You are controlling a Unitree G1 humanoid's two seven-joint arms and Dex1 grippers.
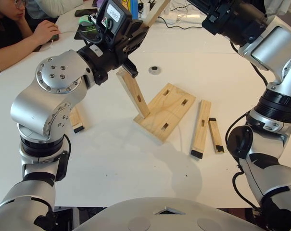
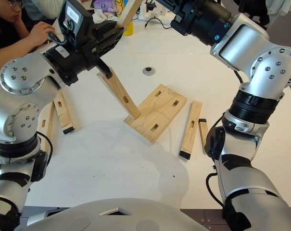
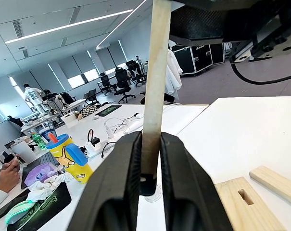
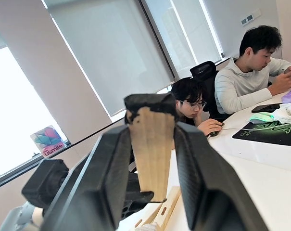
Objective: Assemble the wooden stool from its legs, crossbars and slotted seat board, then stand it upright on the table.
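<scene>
- My left gripper (image 3: 151,144) is clenched on a raised leg (image 1: 154,13), holding it in the air above the far left part of the table (image 1: 135,159).
- That raised leg runs up and to the far right from my left fingers (image 3: 128,168) to my right gripper (image 4: 152,127).
- My right gripper is closed on the leg's other end. One finger presses each side of the wood, just below its black cap.
- Just under my left gripper is the top of a tilted leg (image 1: 134,94). I cannot tell whether my fingers touch it.
- The tilted leg leans to the far left. Its lower end rests at the left corner of the seat board (image 1: 159,108).
- The seat board lies flat near the middle of the table, turned at an angle, with its slots facing up.
- Just right of the board lies a long leg (image 1: 201,127), its black end toward me.
- A shorter piece (image 1: 215,134) lies right beside that long leg, on its right.
- On the left, by my left arm, two more pieces (image 2: 63,113) lie side by side on the table.
- A small round fitting (image 1: 155,70) sits in the tabletop, beyond the board.
</scene>
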